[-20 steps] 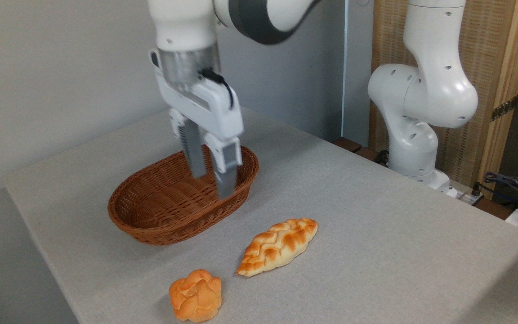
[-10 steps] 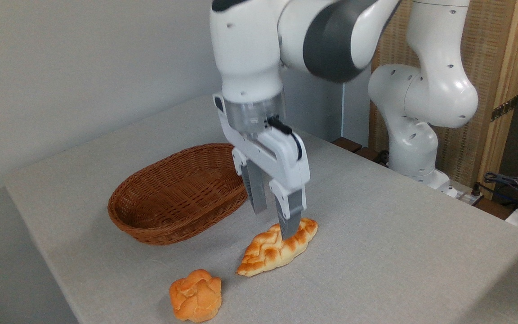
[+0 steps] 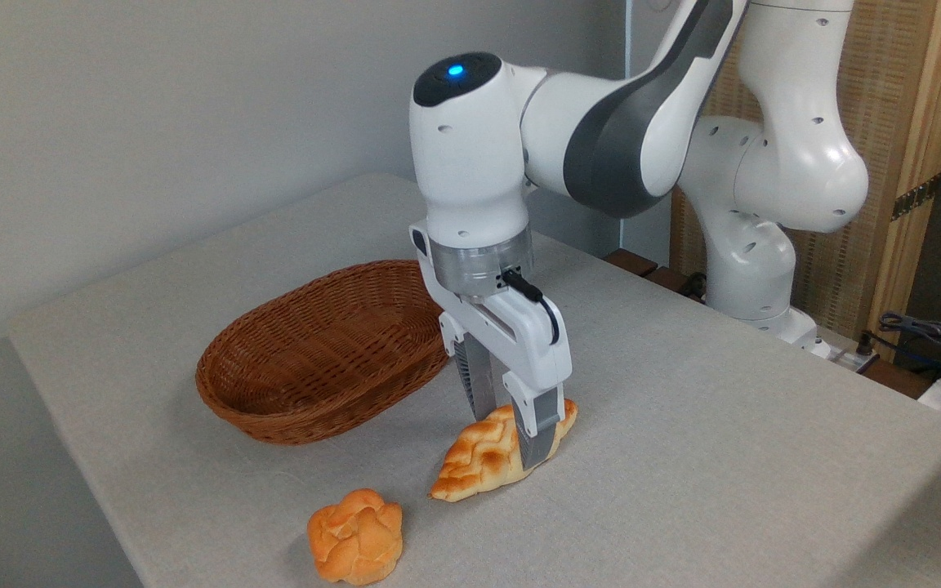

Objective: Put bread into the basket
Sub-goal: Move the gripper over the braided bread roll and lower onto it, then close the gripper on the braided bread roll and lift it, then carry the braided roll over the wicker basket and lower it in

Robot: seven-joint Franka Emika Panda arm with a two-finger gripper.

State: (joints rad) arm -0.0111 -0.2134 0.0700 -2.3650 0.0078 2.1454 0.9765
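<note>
The bread, a braided loaf with pointed ends, lies on the grey table in front of the basket's right end. My gripper has come down over its right half, pointing straight down. One finger stands on the far side of the loaf and the other finger on the near side. The jaws are open and as wide apart as before, and the loaf rests flat on the table. To the left sits the oval reddish-brown wicker basket, with nothing in it.
A small round orange roll lies near the table's front edge, left of the loaf. The arm's white base stands at the back right beside a wooden panel. Cables lie at the far right.
The gripper swung from above the basket to the right and forward, then dropped until its fingers straddle the loaf. The bread, roll and basket have not moved.
</note>
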